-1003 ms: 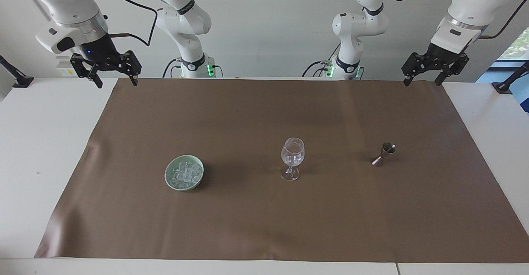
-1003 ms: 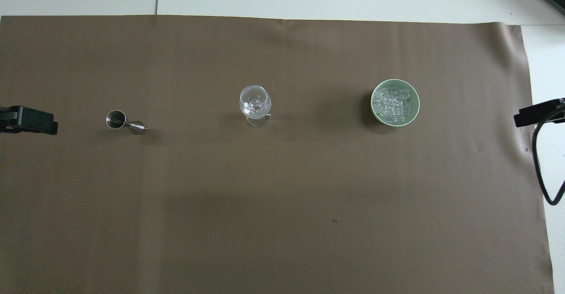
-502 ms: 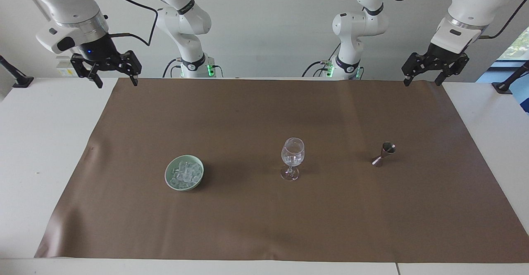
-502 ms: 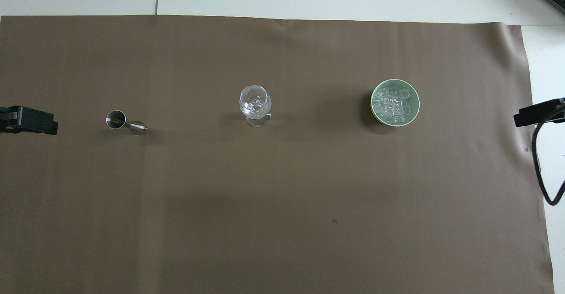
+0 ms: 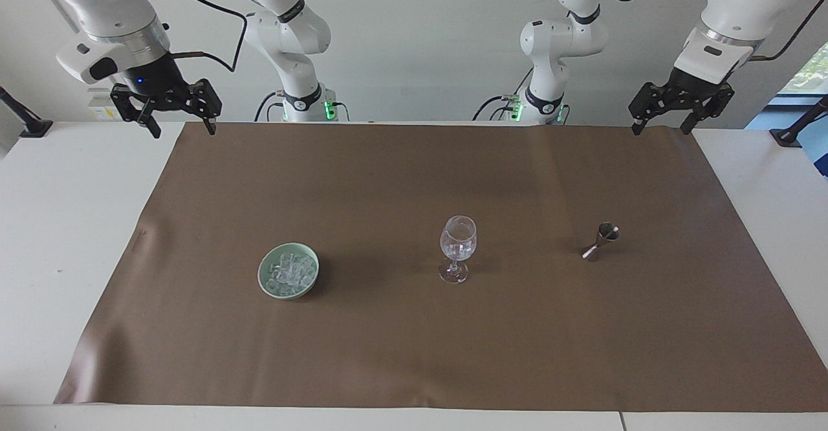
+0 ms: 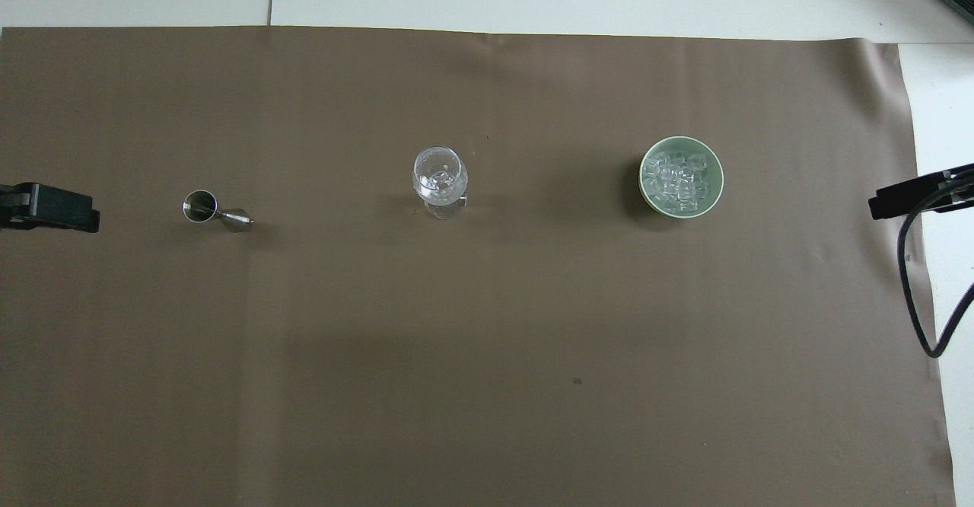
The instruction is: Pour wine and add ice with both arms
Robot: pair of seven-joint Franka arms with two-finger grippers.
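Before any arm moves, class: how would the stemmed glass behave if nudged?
The stemmed glass looks top-heavy on its thin stem, so it would probably tip rather than slide. Clear and thin-walled, it is likely fragile and slippery.

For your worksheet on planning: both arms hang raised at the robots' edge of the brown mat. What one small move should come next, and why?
Probably the left hand should come down toward the metal jigger, which stands at its end of the mat. Both hands are open and hold nothing, the right hand too. The ice lies in the green bowl, and the wine glass stands between bowl and jigger.
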